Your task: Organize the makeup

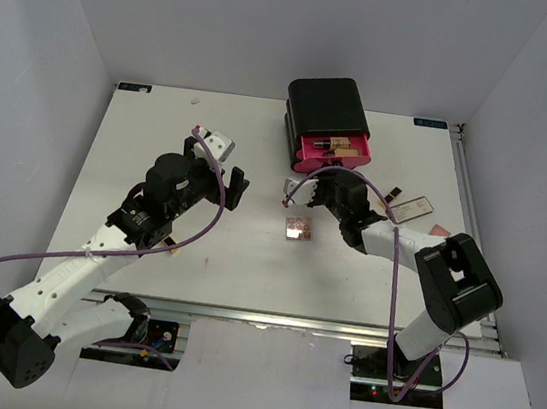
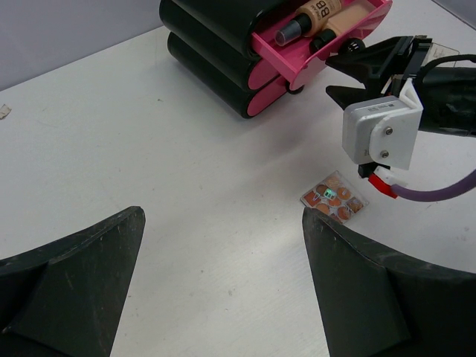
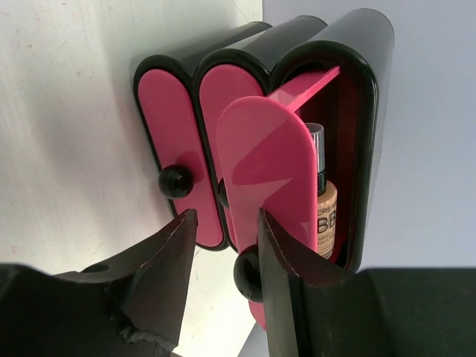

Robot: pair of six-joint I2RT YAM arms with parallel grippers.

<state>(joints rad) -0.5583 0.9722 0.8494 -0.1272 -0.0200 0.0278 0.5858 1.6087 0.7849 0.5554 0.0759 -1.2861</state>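
Two hands released, left hand, right hand at pulled-out pink drawer, white table, grey walls

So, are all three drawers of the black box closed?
No, the top drawer of the black box is pulled out, with a beige tube lying inside.

The open drawer holds the BB cream tube; its knob is partly behind the right hand.
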